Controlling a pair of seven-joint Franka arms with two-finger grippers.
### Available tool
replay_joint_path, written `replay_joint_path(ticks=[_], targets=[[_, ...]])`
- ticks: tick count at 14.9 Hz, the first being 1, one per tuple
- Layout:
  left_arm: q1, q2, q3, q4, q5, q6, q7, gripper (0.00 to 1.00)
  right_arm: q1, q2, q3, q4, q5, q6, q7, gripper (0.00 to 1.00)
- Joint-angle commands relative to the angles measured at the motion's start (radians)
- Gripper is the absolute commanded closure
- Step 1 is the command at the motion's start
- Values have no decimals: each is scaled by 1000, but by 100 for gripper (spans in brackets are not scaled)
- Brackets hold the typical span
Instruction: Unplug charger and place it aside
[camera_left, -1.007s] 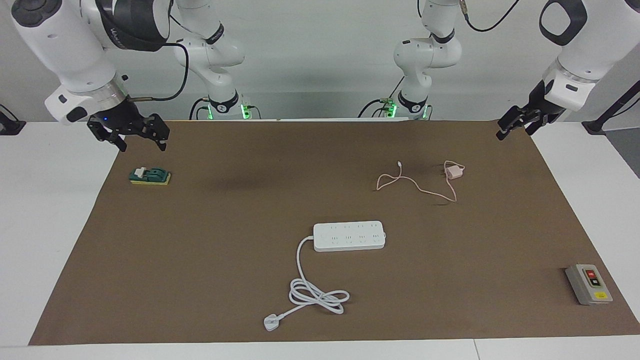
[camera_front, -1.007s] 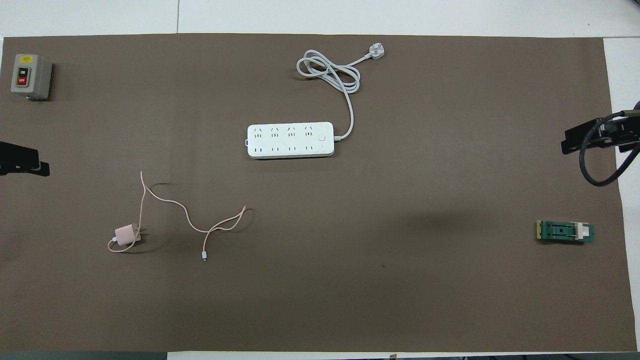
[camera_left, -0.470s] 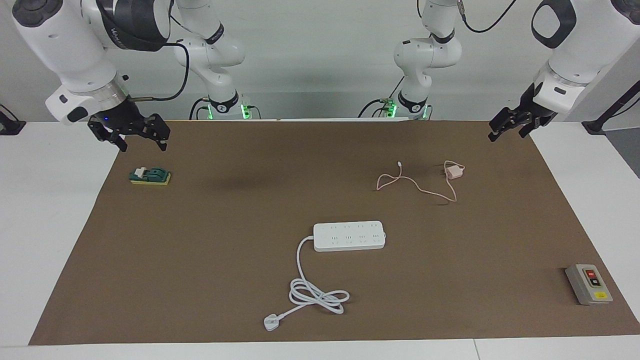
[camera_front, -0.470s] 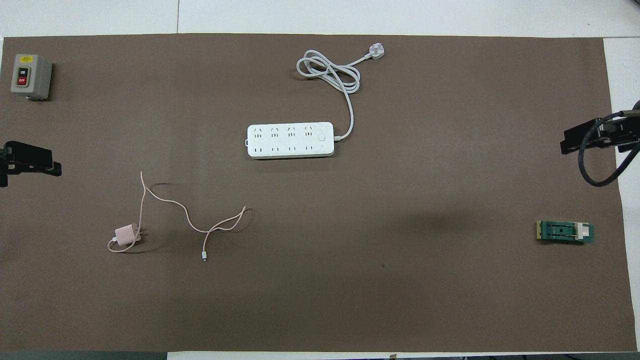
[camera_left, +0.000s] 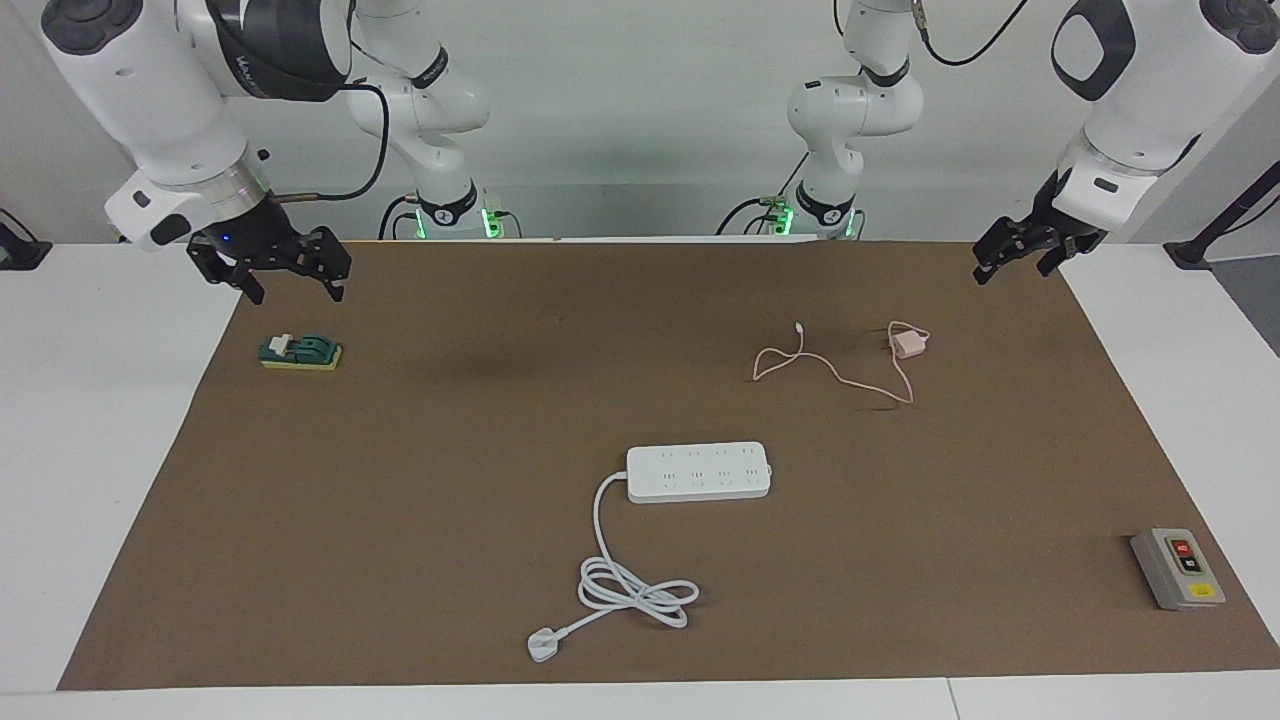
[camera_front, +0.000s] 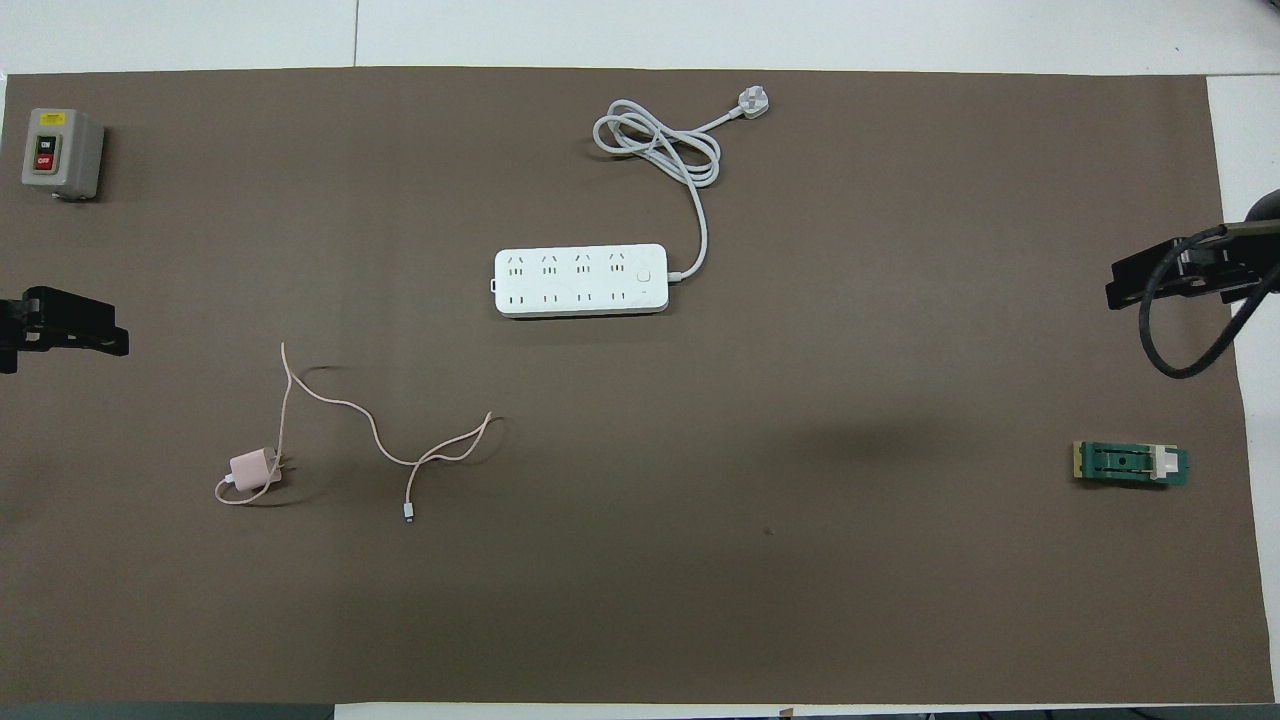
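Note:
The charger (camera_left: 908, 345) is a small pale-pink cube lying on the brown mat, toward the left arm's end. It also shows in the overhead view (camera_front: 250, 468). Its thin pink cable (camera_left: 830, 368) trails loose across the mat (camera_front: 370, 430). It lies apart from the white power strip (camera_left: 698, 472), nearer to the robots than the strip (camera_front: 580, 281), and is not plugged into it. My left gripper (camera_left: 1015, 262) is open and empty, up in the air over the mat's edge (camera_front: 60, 330). My right gripper (camera_left: 290, 280) is open and empty over the mat's edge at its end (camera_front: 1180, 280).
The strip's thick white cord (camera_left: 635, 585) lies coiled farther from the robots than the strip. A grey switch box (camera_left: 1178, 568) stands at the left arm's end. A green block on a yellow base (camera_left: 300, 352) lies under the right gripper.
The left gripper has moved a little inward over the mat's edge. The right gripper has shifted slightly inward too. The charger and the strip have not moved.

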Motion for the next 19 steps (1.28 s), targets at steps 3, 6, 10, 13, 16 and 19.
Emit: replay_joint_path(ticks=[3,6,10,13,16,19], targets=[[13,-7,-17,-11,21,8,18,0,-4,5,4,12,8,-16,6,0],[13,-7,-17,-11,21,14,15,0,-4,5,4,12,8,-15,6,0],[14,-10,-17,-15,19,20,15,0,-9,6,18,12,8,-16,6,0],[16,-12,-17,-20,19,22,18,0,-9,6,18,12,8,-16,6,0],[17,-12,-17,-20,19,24,16,0,-9,6,18,12,8,-16,6,0],[17,-12,-17,-20,19,31,16,0,-8,6,18,12,8,-16,6,0]])
